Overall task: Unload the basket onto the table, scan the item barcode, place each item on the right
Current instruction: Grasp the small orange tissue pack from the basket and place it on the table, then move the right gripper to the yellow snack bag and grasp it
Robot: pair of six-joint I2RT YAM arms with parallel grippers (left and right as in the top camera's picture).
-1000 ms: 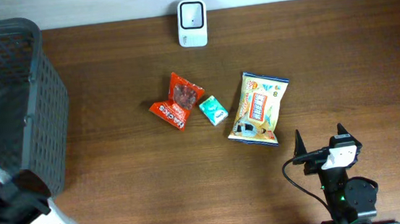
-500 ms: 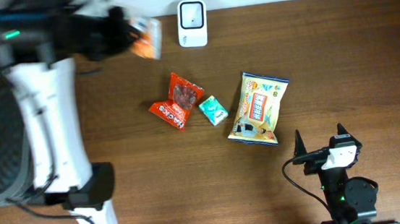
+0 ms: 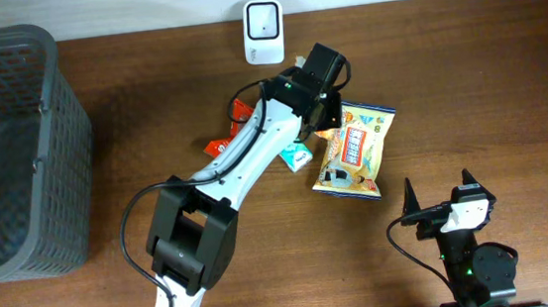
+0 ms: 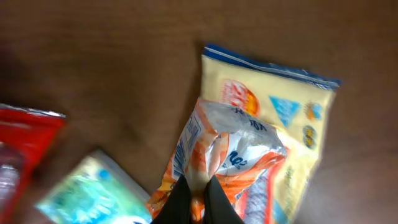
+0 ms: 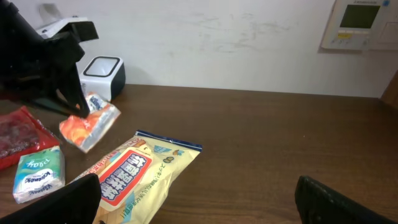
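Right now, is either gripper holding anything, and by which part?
The left gripper pinches the orange packet by one edge; the right gripper holds nothing.

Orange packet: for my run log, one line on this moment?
left hand: shut on orange packet | position: by yellow bag, not at scanner | right hand: open, empty

1. Overhead view: the light is bright and even and comes from above. Shadows on the table (image 3: 466, 77) are faint and soft-edged.
2. Left wrist view: dimmer and blurred in the background. The orange packet (image 4: 230, 155) is fairly sharp, and the red pouch (image 4: 25, 146) at the left edge is blurred.
3. Right wrist view: crisp at mid-distance, with a brightly lit pale wall (image 5: 236, 37). The right gripper (image 5: 198, 186) at the bottom edge is dark and out of focus.
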